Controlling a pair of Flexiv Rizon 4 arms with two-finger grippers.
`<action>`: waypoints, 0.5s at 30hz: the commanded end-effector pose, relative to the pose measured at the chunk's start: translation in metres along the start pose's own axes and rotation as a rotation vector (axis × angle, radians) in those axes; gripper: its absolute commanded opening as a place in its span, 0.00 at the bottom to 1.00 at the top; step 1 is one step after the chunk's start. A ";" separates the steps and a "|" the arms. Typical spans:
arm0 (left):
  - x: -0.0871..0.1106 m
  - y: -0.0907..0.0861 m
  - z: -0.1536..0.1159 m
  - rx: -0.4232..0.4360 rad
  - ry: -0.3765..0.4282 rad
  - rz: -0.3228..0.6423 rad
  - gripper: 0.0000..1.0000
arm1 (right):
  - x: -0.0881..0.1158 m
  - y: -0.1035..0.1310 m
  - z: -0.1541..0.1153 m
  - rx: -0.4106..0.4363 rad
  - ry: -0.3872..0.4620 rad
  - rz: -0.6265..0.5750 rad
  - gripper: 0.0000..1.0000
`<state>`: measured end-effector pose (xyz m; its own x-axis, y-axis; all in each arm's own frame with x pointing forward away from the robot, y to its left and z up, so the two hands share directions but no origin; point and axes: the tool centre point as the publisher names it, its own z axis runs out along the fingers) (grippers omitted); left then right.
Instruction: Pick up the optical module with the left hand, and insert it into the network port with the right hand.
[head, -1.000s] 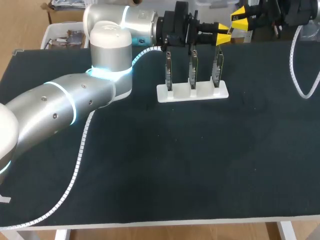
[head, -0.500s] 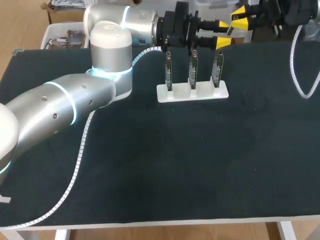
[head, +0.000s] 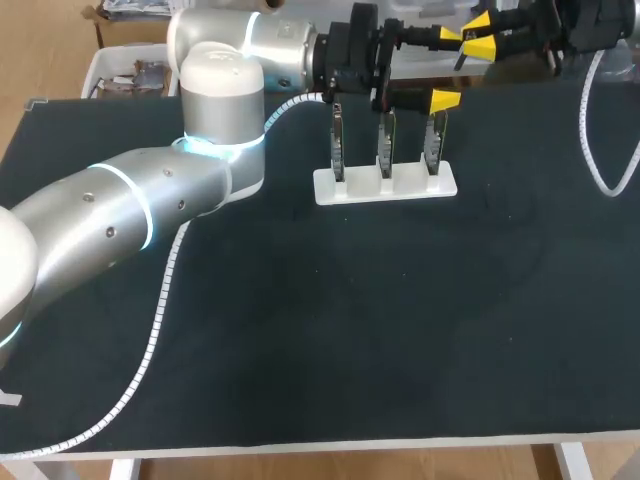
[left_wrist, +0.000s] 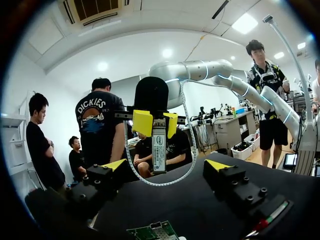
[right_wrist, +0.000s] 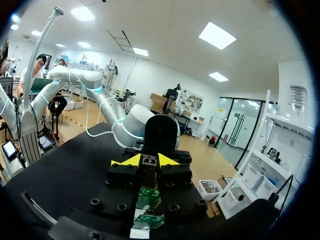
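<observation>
Three green cards (head: 384, 140) stand upright in a white holder (head: 385, 187) toward the far side of the dark table (head: 300, 330). The network port should be on one of them, though I cannot make out which from here.

Just past and above the cards is the left claw (head: 446, 68), its yellow tips spread wide with nothing between them. Facing it, farther back, the right claw (left_wrist: 156, 123) is clamped on the optical module (left_wrist: 159, 146), one yellow tip on each side.

Judging from this, the pick-up and the pass between arms are done, because the module sits in the right claw alone, in the air beyond the holder and clear of the left fingers. The insertion is left. The right arm has to bring the module to a card and line it up with the port, and none of that has begun.

The module is a slim, long metal-grey bar with a pale label along one face. It is gripped near one end, with the rest of its length free of the tips. In the right wrist view it shows only as a small dark end between the tips, with the cards under the claw.
</observation>
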<state>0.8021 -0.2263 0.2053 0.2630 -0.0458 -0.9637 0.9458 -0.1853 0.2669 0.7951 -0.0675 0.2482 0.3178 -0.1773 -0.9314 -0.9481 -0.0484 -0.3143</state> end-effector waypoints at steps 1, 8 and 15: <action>0.003 0.006 0.001 0.011 -0.002 0.001 1.00 | 0.000 -0.001 0.000 -0.001 0.000 0.000 0.00; 0.001 0.009 0.000 0.021 0.019 -0.004 1.00 | 0.000 -0.001 0.000 -0.001 0.000 0.000 0.00; -0.009 0.018 -0.004 0.037 0.143 -0.020 1.00 | 0.000 -0.001 0.000 -0.001 0.000 0.000 0.00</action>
<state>0.8094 -0.2234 0.2082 0.2692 0.0617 -0.9611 0.9476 -0.1951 0.2529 0.7952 -0.0675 0.2482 0.3178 -0.1773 -0.9314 -0.9481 -0.0484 -0.3143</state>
